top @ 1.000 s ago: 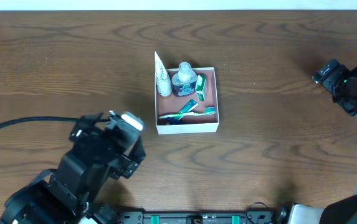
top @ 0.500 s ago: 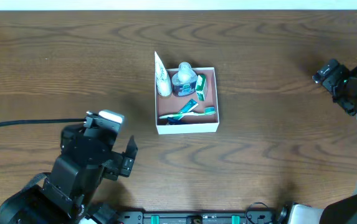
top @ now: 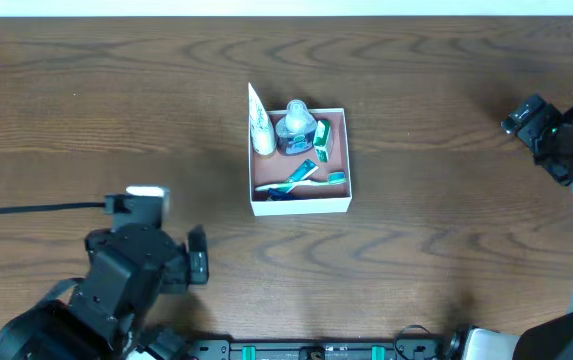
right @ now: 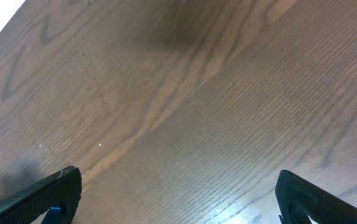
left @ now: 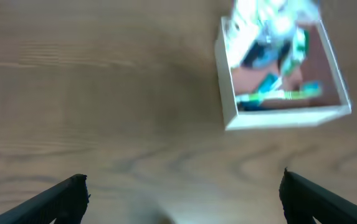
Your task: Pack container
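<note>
The container (top: 350, 160), a square shallow box with white walls and a pink-brown inside, sits mid-table. It holds a white tube (top: 261, 128) leaning on its left wall, a small clear bottle (top: 295, 128), and green and blue toothbrushes (top: 306, 178). It shows blurred in the left wrist view (left: 228, 99). My left gripper (left: 181, 199) is open and empty, well to the container's front left; in the overhead view it is at the front left (top: 181, 262). My right gripper (right: 178, 196) is open and empty over bare wood at the far right (top: 526, 118).
The table (top: 446, 220) is dark brown wood. A black cable (top: 26, 210) runs from the left edge to the left arm. A white strip runs along the table's far edge.
The left arm has drawn back toward the front left, away from the container. The right arm and the container have not moved.
</note>
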